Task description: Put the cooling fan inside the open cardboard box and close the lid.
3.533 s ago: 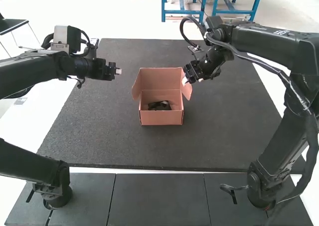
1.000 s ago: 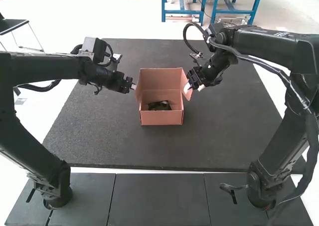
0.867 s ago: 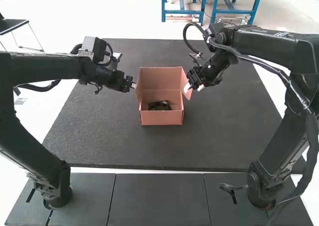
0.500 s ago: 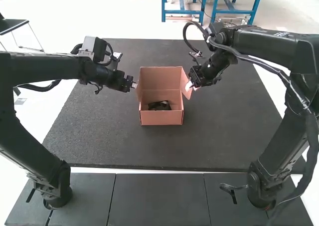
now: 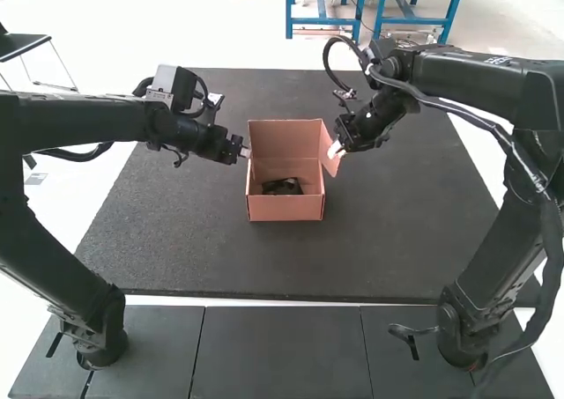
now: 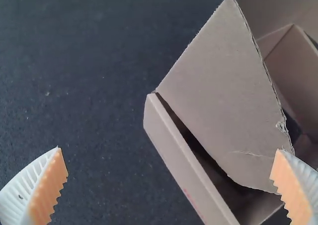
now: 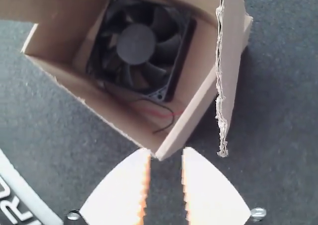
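Note:
The open cardboard box [image 5: 284, 203] stands mid-mat with the black cooling fan [image 5: 282, 186] lying flat inside; the fan [image 7: 141, 48] and its thin wires are plain from above. The back lid [image 5: 284, 137] stands upright. My left gripper [image 5: 240, 151] is at the box's left side, open, its ribbed fingers [image 6: 42, 183] spread wide on either side of the left flap [image 6: 223, 111], which leans in over the box. My right gripper [image 5: 335, 150] hovers by the right flap [image 5: 330, 140], fingers nearly together with nothing between them, just off a box corner [image 7: 160, 153]. That flap [image 7: 229, 61] leans outward.
A black rubber mat [image 5: 176, 232] covers the table, with bare mat all around the box. The mat's front edge [image 5: 264, 295] meets dark floor tiles near the arm bases.
My left gripper has slid right to the box's left flap, which has swung from leaning outward to leaning inward. The right gripper has barely moved beside the right flap.

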